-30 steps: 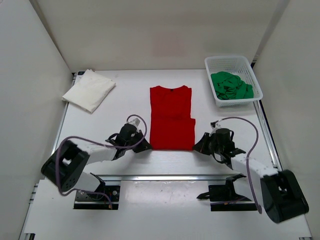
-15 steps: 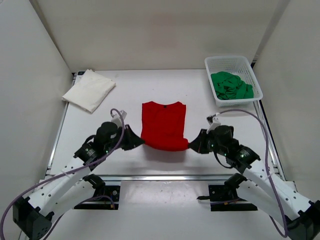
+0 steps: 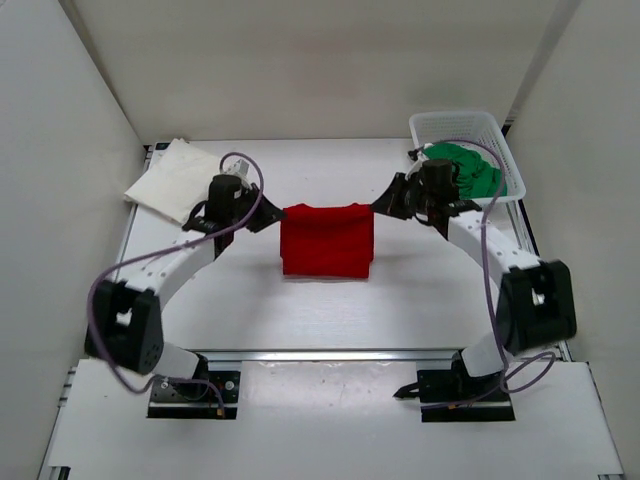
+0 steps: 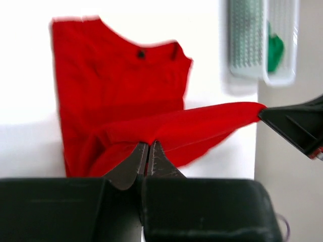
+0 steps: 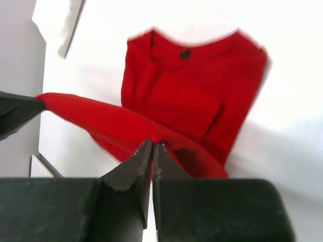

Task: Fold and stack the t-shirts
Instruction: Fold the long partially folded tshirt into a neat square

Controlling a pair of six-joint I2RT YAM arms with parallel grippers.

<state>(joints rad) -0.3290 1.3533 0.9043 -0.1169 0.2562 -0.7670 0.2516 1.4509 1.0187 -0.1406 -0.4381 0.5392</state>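
The red t-shirt [image 3: 326, 240] is seen at mid-desk, partly doubled over; one edge is held up by its two corners, the left gripper [image 3: 266, 216] being closed on one and the right gripper [image 3: 386, 204] on the other. The cloth is judged light, soft and limp, so sagging between the pinches is expected; the corners should be kept taut and level. The white t-shirt [image 3: 178, 180] lies folded at the far left; the green t-shirt [image 3: 462, 172] is crumpled in the basket [image 3: 455, 122], close beside the right gripper; open desk [image 3: 330, 310] is left nearer the bases.
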